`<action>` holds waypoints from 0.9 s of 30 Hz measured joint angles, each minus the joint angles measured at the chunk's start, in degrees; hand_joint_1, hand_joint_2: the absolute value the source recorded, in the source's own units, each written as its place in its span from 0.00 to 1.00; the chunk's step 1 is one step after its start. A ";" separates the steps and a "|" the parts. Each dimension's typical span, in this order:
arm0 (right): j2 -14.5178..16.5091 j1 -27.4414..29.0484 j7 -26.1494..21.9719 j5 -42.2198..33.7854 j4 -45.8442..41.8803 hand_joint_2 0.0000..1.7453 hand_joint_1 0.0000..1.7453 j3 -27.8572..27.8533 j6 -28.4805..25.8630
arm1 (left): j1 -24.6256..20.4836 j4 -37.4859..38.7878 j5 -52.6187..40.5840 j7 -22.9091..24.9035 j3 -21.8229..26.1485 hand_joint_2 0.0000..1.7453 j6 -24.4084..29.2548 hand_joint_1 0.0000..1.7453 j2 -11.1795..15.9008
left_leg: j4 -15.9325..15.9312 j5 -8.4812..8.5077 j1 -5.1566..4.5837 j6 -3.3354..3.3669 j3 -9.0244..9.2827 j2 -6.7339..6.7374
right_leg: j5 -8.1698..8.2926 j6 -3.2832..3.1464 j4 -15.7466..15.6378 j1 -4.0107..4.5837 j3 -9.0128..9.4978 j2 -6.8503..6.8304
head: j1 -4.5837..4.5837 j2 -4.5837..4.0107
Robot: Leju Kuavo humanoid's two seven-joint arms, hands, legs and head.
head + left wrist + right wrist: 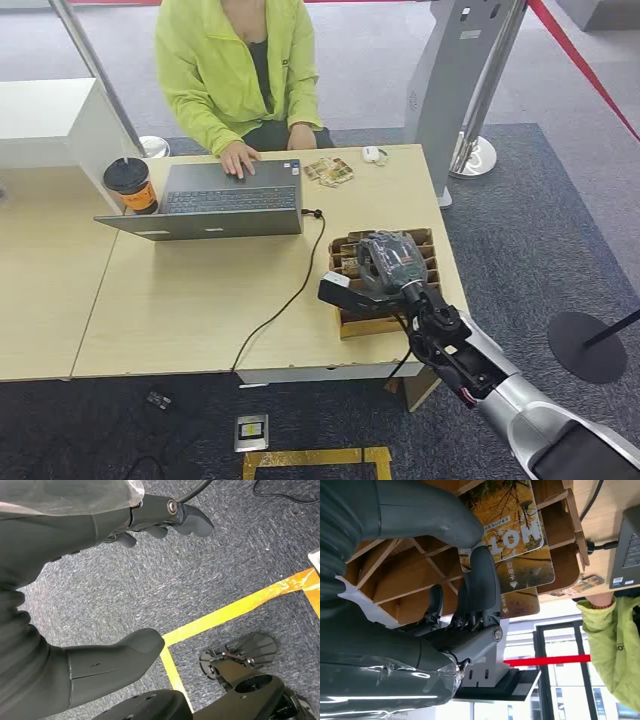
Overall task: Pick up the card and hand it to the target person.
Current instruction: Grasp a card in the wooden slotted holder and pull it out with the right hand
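We see a wooden tray (423, 240) with slotted dividers near the bench's (189, 300) right edge, toward its near right corner. Cards stand in its slots; in the right wrist view several overlap one another, leaning against the dividers. Our right hand (385, 265) is down over the tray, and in the right wrist view its thumb and a dark finger (482, 575) both show in front of the near face of the front card (505, 517), so the hand is at that card but not seen clamped on it while it is in the tray. The card is a rounded rectangle printed with yellow autumn trees, large white letters and a line of small white characters. Its face is tilted rather than flat; we cannot tell from these views which bench edge its long axis runs toward. The cards behind it carry similar foliage prints with white arrows. Our left hand (113, 580) hangs over grey carpet with a yellow tape line, thumb and fingers apart, holding nothing. At the far edge of the bench a person (241, 70) in a lime jacket rests a hand on an open laptop (219, 200), whose cable (287, 295) runs to the near edge. A lidded cup (130, 185) stands left of the laptop, and a few loose cards (328, 171) lie near the far edge, right of the laptop.
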 joint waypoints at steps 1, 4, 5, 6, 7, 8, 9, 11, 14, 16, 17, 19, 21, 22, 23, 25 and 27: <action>0.03 -0.02 -0.01 0.00 0.04 1.00 0.56 -0.01 -0.01 | 0.00 0.00 0.01 0.00 0.00 1.00 -0.01 0.00 -0.01 | 0.00 0.00 0.00 0.00 0.00 0.00 | 0.00 0.00 0.00 0.00 0.00 0.00 | 0.00 0.00; 0.17 -0.08 -0.06 0.01 0.14 1.00 0.56 -0.05 -0.02 | 0.02 0.00 0.08 0.00 0.00 1.00 -0.09 0.00 -0.03 | 0.00 0.00 0.00 0.00 0.00 0.00 | 0.00 0.00 0.00 0.00 0.00 0.00 | 0.00 0.00; 0.21 -0.09 -0.08 0.02 0.15 1.00 0.55 -0.06 -0.02 | 0.03 0.00 0.11 0.00 0.00 1.00 -0.11 0.00 -0.03 | 0.00 0.00 0.00 0.00 0.00 0.00 | 0.00 0.00 0.00 0.00 0.01 0.00 | 0.00 0.00; 0.24 -0.11 -0.10 0.02 0.16 1.00 0.55 -0.08 -0.02 | 0.04 0.00 0.13 0.00 0.00 1.00 -0.12 0.00 -0.04 | 0.00 0.00 0.00 0.00 0.00 0.00 | 0.00 0.00 0.00 0.00 0.01 0.00 | 0.00 0.00; 0.26 -0.12 -0.13 0.03 0.16 1.00 0.54 -0.09 -0.02 | 0.05 0.00 0.15 0.00 0.00 1.00 -0.13 0.00 -0.03 | 0.00 0.01 0.00 0.00 0.00 0.00 | 0.00 0.00 0.00 0.00 0.01 0.00 | 0.00 0.00; 0.26 -0.13 -0.15 0.04 0.16 1.00 0.53 -0.10 -0.01 | 0.05 0.00 0.19 0.00 0.00 1.00 -0.14 0.00 -0.03 | 0.00 0.01 0.00 0.00 0.00 0.00 | 0.00 0.00 0.00 0.00 0.01 0.00 | 0.00 0.00; 0.27 -0.15 -0.16 0.05 0.16 1.00 0.53 -0.11 0.00 | 0.06 0.00 0.24 0.00 0.00 1.00 -0.14 0.00 -0.03 | 0.00 0.01 0.00 0.00 0.00 0.00 | 0.00 0.00 0.00 0.00 0.01 0.00 | 0.00 0.00; 0.32 -0.20 -0.20 0.08 0.16 1.00 0.52 -0.12 0.03 | 0.07 0.00 0.32 0.00 0.00 1.00 -0.14 0.00 -0.02 | 0.00 0.01 0.00 0.00 0.00 0.00 | 0.00 0.00 0.00 0.00 0.01 0.00 | 0.00 0.00; 0.40 -0.25 -0.27 0.20 0.16 1.00 0.52 -0.13 0.04 | 0.09 0.00 0.42 0.00 0.00 1.00 -0.14 0.00 -0.02 | 0.00 0.01 0.00 0.00 0.00 0.00 | 0.00 0.00 0.00 0.00 0.01 0.00 | -0.01 0.00; 0.48 -0.31 -0.31 0.24 0.16 1.00 0.52 -0.15 0.04 | 0.10 0.00 0.50 0.00 0.00 1.00 -0.14 0.00 -0.02 | 0.00 0.01 0.00 0.00 0.00 0.00 | 0.00 0.00 0.00 0.00 0.01 0.00 | -0.01 0.00; 0.53 -0.34 -0.33 0.24 0.15 1.00 0.52 -0.16 0.04 | 0.10 0.00 0.52 0.00 0.00 1.00 -0.14 0.00 -0.02 | 0.00 0.01 0.00 0.00 0.00 0.00 | 0.00 0.00 0.00 0.00 0.01 0.00 | -0.01 0.00; 0.62 -0.39 -0.33 0.24 0.12 1.00 0.52 -0.20 0.04 | 0.11 0.00 0.52 0.00 0.00 1.00 -0.14 0.00 -0.02 | 0.00 0.01 0.00 0.00 0.00 0.00 | 0.00 0.00 0.00 0.00 0.01 0.00 | 0.00 0.00; 0.70 -0.48 -0.33 0.24 0.09 1.00 0.53 -0.28 0.04 | 0.11 0.00 0.52 0.00 0.00 1.00 -0.13 0.00 -0.02 | 0.00 0.01 0.00 0.00 0.00 0.00 | 0.00 0.00 0.00 0.00 0.01 0.00 | 0.00 0.00; 0.72 -0.52 -0.33 0.24 0.09 1.00 0.52 -0.32 0.04 | 0.12 0.00 0.52 0.00 0.00 1.00 -0.13 0.00 -0.02 | 0.00 0.01 0.00 0.00 0.00 0.00 | 0.00 0.00 0.00 0.00 0.01 0.00 | 0.00 0.00; 0.73 -0.56 -0.33 0.24 0.08 1.00 0.53 -0.35 0.04 | 0.12 0.00 0.52 0.00 0.00 1.00 -0.13 0.00 -0.02 | 0.00 0.01 0.00 0.00 0.00 0.00 | 0.00 0.00 0.00 0.00 0.01 0.00 | 0.00 0.00; 0.73 -0.59 -0.33 0.24 0.08 1.00 0.52 -0.39 0.05 | 0.12 0.00 0.52 0.00 0.00 1.00 -0.13 0.00 -0.02 | 0.00 0.01 0.00 0.00 0.00 0.00 | 0.00 0.00 0.00 0.00 0.01 0.00 | 0.01 0.00; 0.73 -0.61 -0.32 0.24 0.05 1.00 0.53 -0.43 0.08 | 0.12 0.00 0.52 0.00 0.00 1.00 -0.14 0.00 -0.02 | 0.00 0.01 0.00 0.00 0.00 0.00 | 0.00 0.00 0.00 0.00 0.01 0.00 | 0.01 0.00</action>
